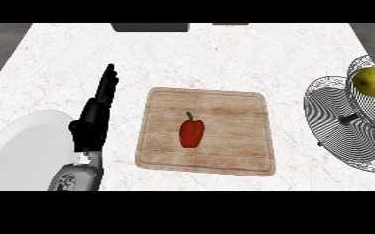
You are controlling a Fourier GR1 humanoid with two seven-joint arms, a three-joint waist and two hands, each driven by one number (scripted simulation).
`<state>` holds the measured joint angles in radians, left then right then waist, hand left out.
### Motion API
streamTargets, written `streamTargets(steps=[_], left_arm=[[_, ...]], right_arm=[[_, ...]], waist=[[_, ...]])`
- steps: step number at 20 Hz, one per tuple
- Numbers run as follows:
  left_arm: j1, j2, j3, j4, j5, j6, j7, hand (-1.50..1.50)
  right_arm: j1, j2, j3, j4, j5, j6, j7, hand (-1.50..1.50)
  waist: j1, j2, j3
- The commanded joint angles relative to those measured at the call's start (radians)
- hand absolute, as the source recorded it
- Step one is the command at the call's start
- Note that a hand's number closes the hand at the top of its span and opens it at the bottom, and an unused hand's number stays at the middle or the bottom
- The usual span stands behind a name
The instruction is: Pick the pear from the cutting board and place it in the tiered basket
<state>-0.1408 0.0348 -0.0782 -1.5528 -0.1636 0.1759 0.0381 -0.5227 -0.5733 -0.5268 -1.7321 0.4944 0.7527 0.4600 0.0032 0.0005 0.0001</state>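
Observation:
A wooden cutting board [219, 153] lies at the counter's middle with a red bell pepper [192, 132] on it. No pear lies on the board. A yellow-green pear [364, 81] sits in the upper tier of the wire tiered basket [330, 114] at the right edge, partly cut off by the frame. My left hand [93, 119] stands left of the board, fingers straight and pointing away, holding nothing. My right hand does not show.
A white plate [29, 148] lies at the lower left, partly under my left forearm. A dark object [150, 27] and a brown one [230, 24] sit at the counter's far edge.

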Motion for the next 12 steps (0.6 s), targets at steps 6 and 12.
streamTargets(steps=[6,12], left_arm=[[-0.017,0.022,0.022,-0.023,0.020,-0.026,0.042,0.00],[-0.014,0.009,0.007,-0.068,0.012,-0.014,0.077,0.00]], right_arm=[[-0.074,0.026,-0.237,0.093,-0.139,-0.131,0.073,-1.50],[-0.031,-0.159,-0.481,0.268,-0.243,-0.082,0.086,-1.50]], waist=[[-0.006,-0.003,0.000],[-0.018,-0.005,0.001]])
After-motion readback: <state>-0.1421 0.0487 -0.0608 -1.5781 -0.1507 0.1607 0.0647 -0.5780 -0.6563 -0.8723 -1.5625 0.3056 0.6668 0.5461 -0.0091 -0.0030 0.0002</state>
